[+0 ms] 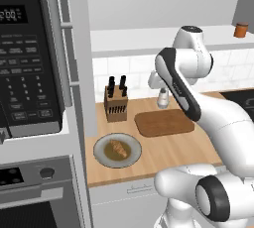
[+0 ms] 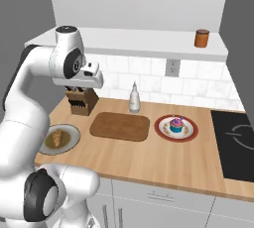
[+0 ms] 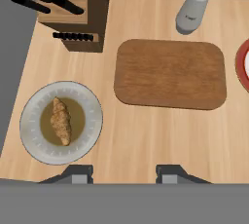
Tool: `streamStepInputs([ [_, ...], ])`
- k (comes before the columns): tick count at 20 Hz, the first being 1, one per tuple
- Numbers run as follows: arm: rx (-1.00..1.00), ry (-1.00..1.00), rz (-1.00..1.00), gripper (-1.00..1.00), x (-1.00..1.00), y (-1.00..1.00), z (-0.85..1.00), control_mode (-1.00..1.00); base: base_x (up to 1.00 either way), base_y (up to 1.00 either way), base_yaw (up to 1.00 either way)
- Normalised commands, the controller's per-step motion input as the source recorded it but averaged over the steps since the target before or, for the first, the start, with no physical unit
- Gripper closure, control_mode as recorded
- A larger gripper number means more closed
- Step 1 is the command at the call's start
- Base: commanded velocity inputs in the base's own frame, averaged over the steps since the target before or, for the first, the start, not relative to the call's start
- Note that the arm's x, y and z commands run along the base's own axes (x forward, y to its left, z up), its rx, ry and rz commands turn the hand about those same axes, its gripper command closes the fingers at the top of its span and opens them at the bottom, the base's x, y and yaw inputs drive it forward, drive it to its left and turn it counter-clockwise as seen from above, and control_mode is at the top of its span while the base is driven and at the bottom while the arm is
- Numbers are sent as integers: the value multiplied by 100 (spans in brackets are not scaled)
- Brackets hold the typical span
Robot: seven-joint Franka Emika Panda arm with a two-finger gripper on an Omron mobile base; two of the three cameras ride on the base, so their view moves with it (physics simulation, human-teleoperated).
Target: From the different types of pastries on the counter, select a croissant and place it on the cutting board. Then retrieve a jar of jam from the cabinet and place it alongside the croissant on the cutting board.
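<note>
The croissant [image 3: 61, 121] lies on a round grey-rimmed plate [image 3: 34, 106] at the left end of the counter [image 3: 146, 140]; the base views show the croissant [image 1: 118, 147] [image 2: 58, 137] too. To its right lies the bare cutting board [image 3: 170, 73] [image 1: 163, 122] [image 2: 120, 125]. My gripper [image 3: 125, 174] [image 2: 94, 81] hangs high over the counter, between plate and board, pointing down, open, with nothing between its fingers. The jar of jam [image 1: 241, 29] [image 2: 201, 38] stands on the cabinet's white base board [image 2: 139, 41], up at the right.
A knife block [image 3: 73, 9] stands behind the plate. Behind the board stands a pale bottle [image 3: 193, 11]. A red plate with a cupcake [image 2: 175, 125] sits right of the board, and a black cooktop [image 2: 235, 142] beyond it. The microwave column [image 1: 30, 58] closes the left.
</note>
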Motion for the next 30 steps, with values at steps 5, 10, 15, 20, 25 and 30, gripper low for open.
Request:
streamStepInputs([
  [5, -2, 0, 0, -100, 6, 27, -10, -100, 0, 0, 0],
  [10, -2, 0, 0, -100, 30, 100, -31, -100, 0, 0, 0],
  [15, -1, -3, 19, -100, 19, 94, -60, -100, 0, 0, 0],
  [20, 0, 0, 37, -100, 2, 61, -82, -100, 0, 0, 0],
  [25, 0, 0, 4, -100, 0, 0, -13, -100, 0, 0, 0],
  [30, -9, 9, 0, -100, 0, 0, -30, -100, 0, 0, 0],
])
